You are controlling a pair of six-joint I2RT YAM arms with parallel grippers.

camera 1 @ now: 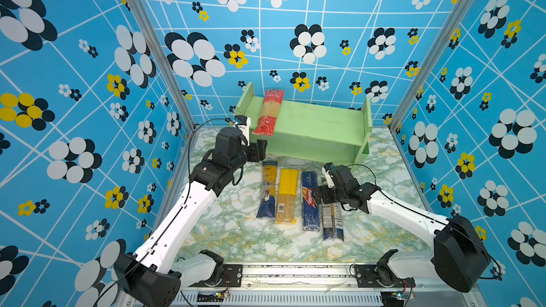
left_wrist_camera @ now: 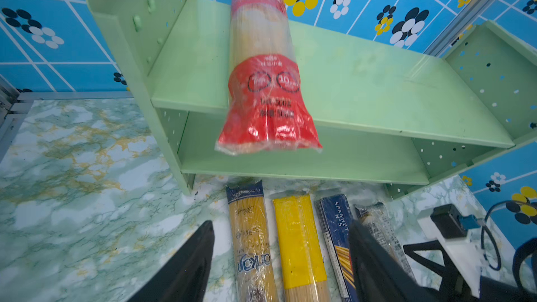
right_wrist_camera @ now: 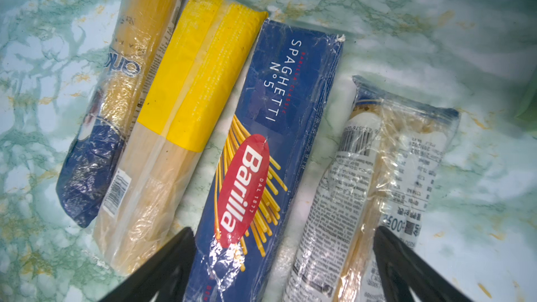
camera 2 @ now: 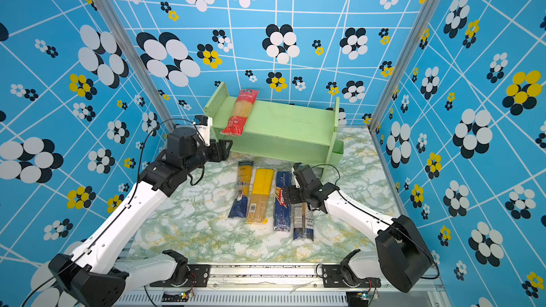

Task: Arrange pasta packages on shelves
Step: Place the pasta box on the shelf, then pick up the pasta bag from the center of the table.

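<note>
A red pasta package (camera 1: 269, 112) (left_wrist_camera: 266, 82) lies front to back on the top board of the pale green shelves (camera 1: 319, 125) (left_wrist_camera: 377, 88), near the left end, with its near end overhanging the front edge. My left gripper (camera 1: 260, 149) (left_wrist_camera: 281, 225) hangs open just in front of it, holding nothing. Several more packs lie side by side on the table: navy-ended (camera 1: 268, 190), yellow-topped (camera 1: 286, 193), blue Barilla (right_wrist_camera: 270, 140) and white-labelled (right_wrist_camera: 377, 169). My right gripper (camera 1: 320, 199) (right_wrist_camera: 284, 229) is open low over the last two, its fingers straddling them.
The marble-patterned table (camera 1: 230, 231) is walled in by blue flowered panels on three sides. The shelves stand against the back wall, and their lower board (left_wrist_camera: 319, 161) holds nothing. The right arm's wrist (left_wrist_camera: 453, 228) is well away from the left gripper's fingers.
</note>
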